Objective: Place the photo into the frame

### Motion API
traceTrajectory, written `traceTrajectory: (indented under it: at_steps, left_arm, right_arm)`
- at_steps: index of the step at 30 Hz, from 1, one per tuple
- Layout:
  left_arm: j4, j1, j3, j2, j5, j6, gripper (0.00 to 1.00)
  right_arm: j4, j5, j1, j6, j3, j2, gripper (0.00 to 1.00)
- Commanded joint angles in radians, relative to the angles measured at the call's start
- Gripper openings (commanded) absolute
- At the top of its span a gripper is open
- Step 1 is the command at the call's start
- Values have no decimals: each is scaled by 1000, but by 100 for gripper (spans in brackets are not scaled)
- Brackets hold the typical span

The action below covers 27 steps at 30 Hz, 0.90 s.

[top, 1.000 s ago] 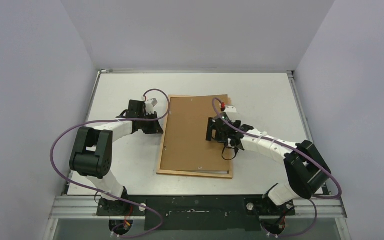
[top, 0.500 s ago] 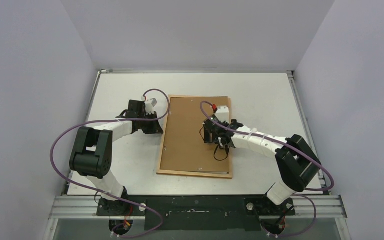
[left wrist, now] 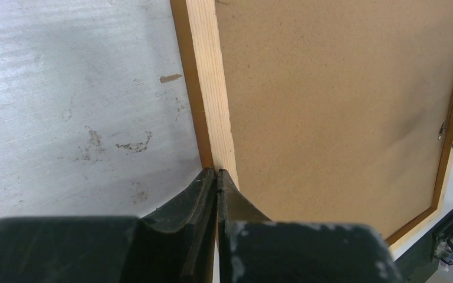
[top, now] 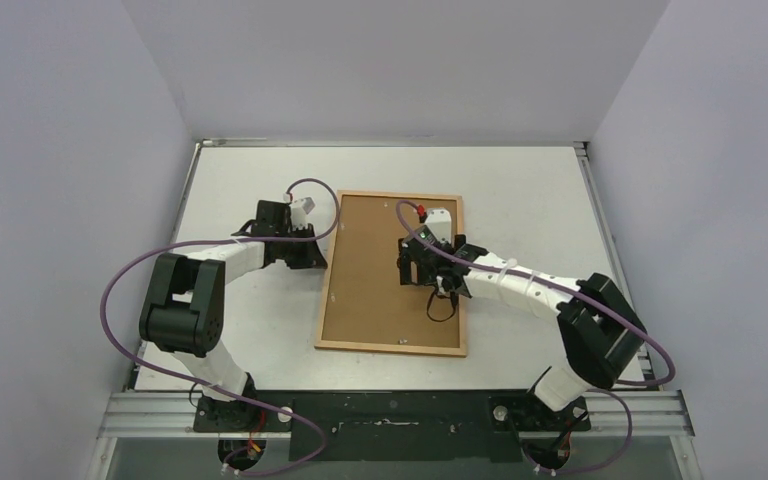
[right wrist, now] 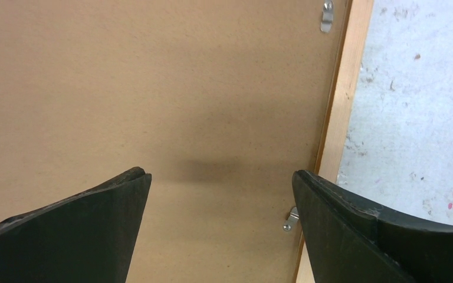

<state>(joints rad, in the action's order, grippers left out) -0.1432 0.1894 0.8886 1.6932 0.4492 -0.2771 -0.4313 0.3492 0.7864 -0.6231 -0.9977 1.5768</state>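
From above, the frame (top: 390, 349) lies face down on the surface (top: 250, 180) with the brown backing board (top: 370, 270) seated inside it. The photo is hidden, probably underneath, so little seems left. Left wrist: the left claw (left wrist: 217, 172) is closed, tips against the frame's left border. Right wrist: the right claw (right wrist: 221, 177) hangs wide open over the board, beside a metal clip (right wrist: 291, 219), probably unfastened

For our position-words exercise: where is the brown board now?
Top view: the board lies inside the frame at centre, under the open right claw; the shut left claw is at the frame's left edge.
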Motion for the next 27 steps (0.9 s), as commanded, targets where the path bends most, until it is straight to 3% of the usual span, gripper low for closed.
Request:
traceTrajectory:
  at_steps: [1,8,11,19,23,27]
  left_arm:
    - [-13,-10,10,3,38,5,3]
    - [-49,-18,24,-7,56,20,3]
    - [-72,-17,36,-18,61,33,5]
    - [-135,-15,65,-55,68,84,33]
    - [-171,-17,115,-52,95,105,35]
    - [-187,-18,138,-41,107,113,30]
  right_arm:
    - [94,-19,-26,36,-28,-86,100]
    - [225,-128,-138,66,-72,-37,59]
    - [258,-146,-168,87,-109,28,46]
    - [291,-205,-237,123,-302,225,40]
    - [337,-292,-225,79,-334,291,32]
    - [385,-341,-185,31,-342,340,20]
